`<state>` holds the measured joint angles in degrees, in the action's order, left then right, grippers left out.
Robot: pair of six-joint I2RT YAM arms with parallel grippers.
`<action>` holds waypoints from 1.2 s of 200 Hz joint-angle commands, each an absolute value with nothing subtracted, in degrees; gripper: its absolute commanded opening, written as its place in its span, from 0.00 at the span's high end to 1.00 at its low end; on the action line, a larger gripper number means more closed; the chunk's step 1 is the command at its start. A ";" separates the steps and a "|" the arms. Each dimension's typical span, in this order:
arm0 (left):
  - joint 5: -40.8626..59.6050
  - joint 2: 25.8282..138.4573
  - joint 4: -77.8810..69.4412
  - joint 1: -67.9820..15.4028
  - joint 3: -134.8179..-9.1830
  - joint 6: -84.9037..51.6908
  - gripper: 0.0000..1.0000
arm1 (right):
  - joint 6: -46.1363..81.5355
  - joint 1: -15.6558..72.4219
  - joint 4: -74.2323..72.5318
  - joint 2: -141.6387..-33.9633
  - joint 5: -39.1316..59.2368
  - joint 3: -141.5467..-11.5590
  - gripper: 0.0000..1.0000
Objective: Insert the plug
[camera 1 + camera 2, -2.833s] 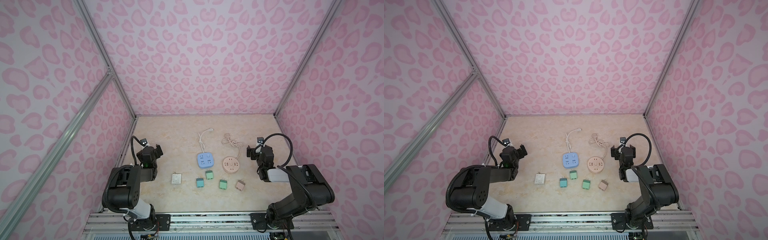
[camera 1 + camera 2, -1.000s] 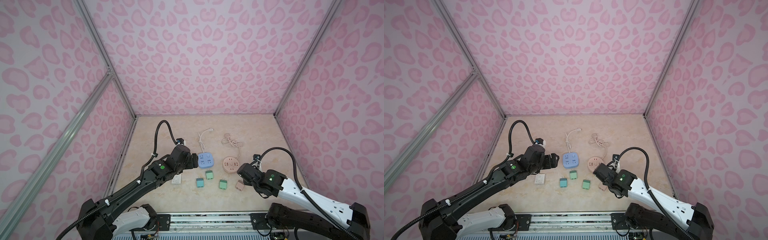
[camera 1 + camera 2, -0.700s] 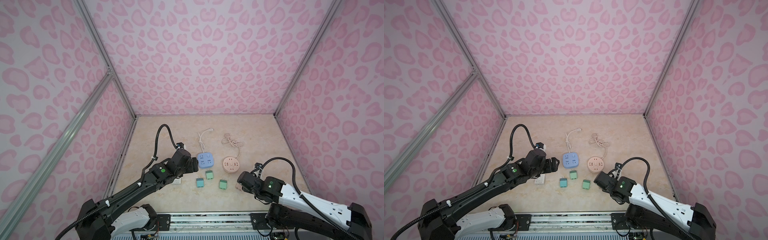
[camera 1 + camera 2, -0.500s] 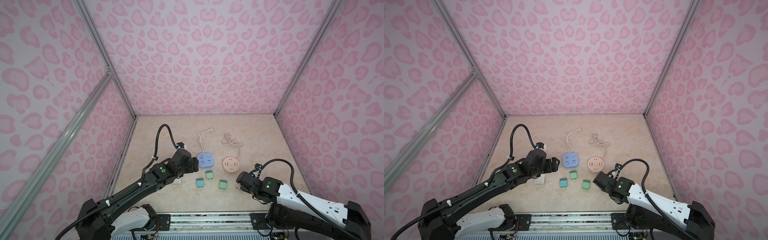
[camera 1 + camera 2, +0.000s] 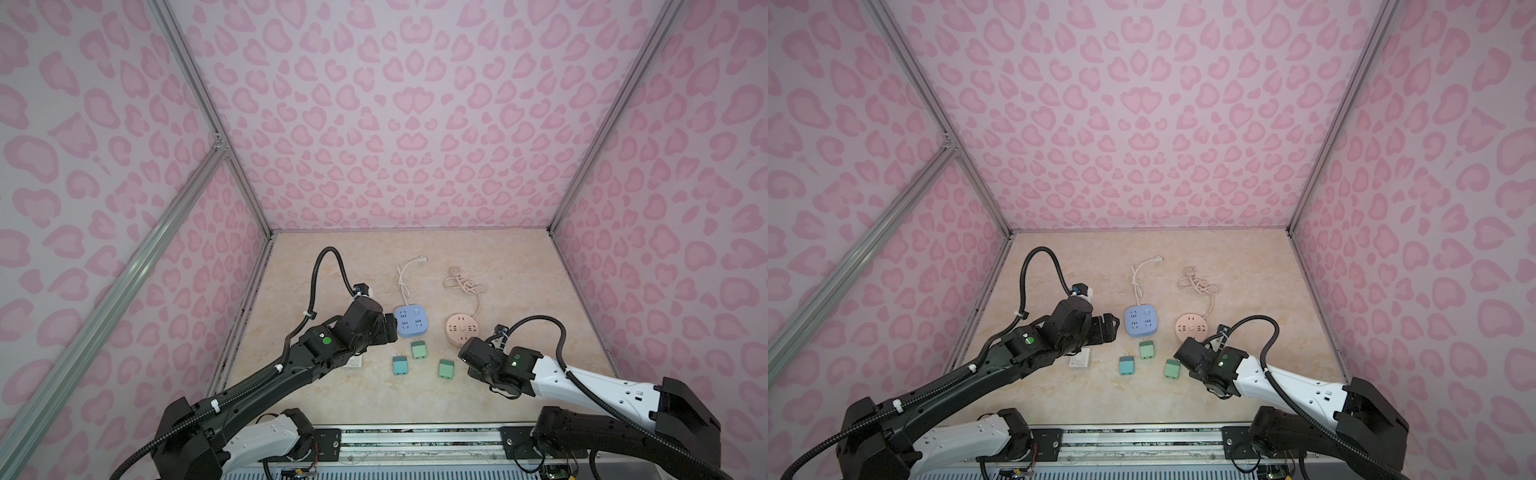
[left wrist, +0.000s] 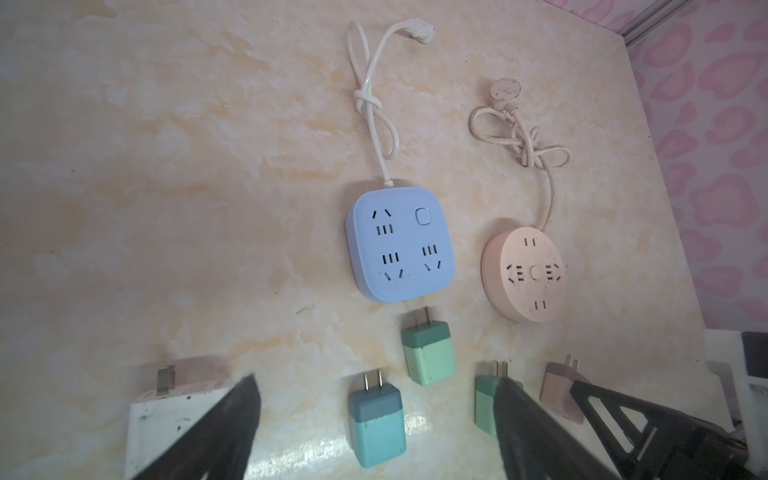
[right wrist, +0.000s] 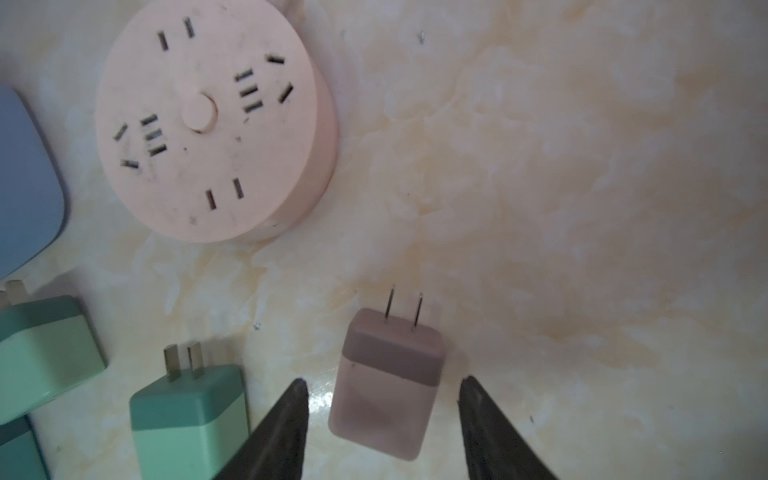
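Plug: small pink two-prong charger block lying flat on the marbled surface, near the round pink socket hub.
Right pincer: open, jaws either side of the plug's body, gaps showing, holding nothing.
Left pincer: wide open, empty, near the blue square socket block.
Handling: probably light, rigid, smooth plastic; grip the flat sides, clear of the thin prongs.

Black-and-white arms, ribbed black cables
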<state>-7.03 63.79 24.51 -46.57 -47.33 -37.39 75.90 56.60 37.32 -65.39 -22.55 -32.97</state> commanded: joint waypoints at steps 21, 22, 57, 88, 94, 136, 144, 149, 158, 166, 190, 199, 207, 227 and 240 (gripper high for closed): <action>-8.17 64.16 24.45 -46.62 -47.63 -36.74 0.10 | 79.87 56.43 31.30 -67.15 -20.02 -29.20 0.44; -8.17 64.16 24.44 -46.60 -47.64 -36.74 0.10 | 79.88 56.43 31.07 -67.19 -19.94 -29.01 0.44; -8.34 64.60 24.10 -46.63 -47.21 -36.83 0.10 | 80.44 55.46 27.75 -67.72 -18.46 -26.35 0.47; -8.35 64.87 23.60 -46.61 -46.91 -37.00 0.10 | 78.32 54.26 29.61 -67.68 -18.81 -26.76 0.52; -8.35 64.95 23.49 -46.60 -46.85 -37.00 0.10 | 77.43 53.86 29.61 -67.59 -18.81 -26.64 0.53; -7.92 65.60 23.20 -46.65 -46.49 -37.00 0.10 | 71.65 51.15 31.45 -66.86 -16.58 -27.32 0.63; -7.68 65.57 23.23 -46.63 -46.49 -37.05 0.10 | 70.33 50.99 32.13 -66.64 -16.31 -27.73 0.66; -7.52 65.48 23.20 -46.60 -46.45 -37.07 0.11 | 68.91 50.98 32.29 -66.46 -15.86 -27.99 0.70; -7.02 65.35 23.25 -46.60 -46.45 -37.09 0.11 | 66.23 50.93 32.38 -66.31 -14.78 -28.72 0.79; -6.52 65.22 23.27 -46.59 -46.44 -37.02 0.14 | 63.58 50.98 33.06 -66.27 -13.69 -29.53 0.94; -4.43 64.69 24.01 -46.59 -46.92 -36.74 0.23 | 53.72 51.36 35.31 -67.10 -7.65 -33.41 1.00; -3.41 64.29 24.46 -46.61 -47.22 -36.57 0.25 | 50.10 52.38 36.44 -67.01 -6.09 -35.10 1.00; -2.25 63.93 25.01 -46.58 -47.49 -36.48 0.26 | 46.96 53.91 37.49 -66.68 -5.36 -36.90 1.00; 3.37 62.99 25.42 -46.59 -48.24 -36.55 0.27 | 39.49 57.11 38.23 -65.90 -2.95 -40.87 1.00; 8.56 62.30 23.93 -46.58 -47.98 -37.27 0.27 | 35.81 57.92 37.43 -65.53 -0.93 -42.40 1.00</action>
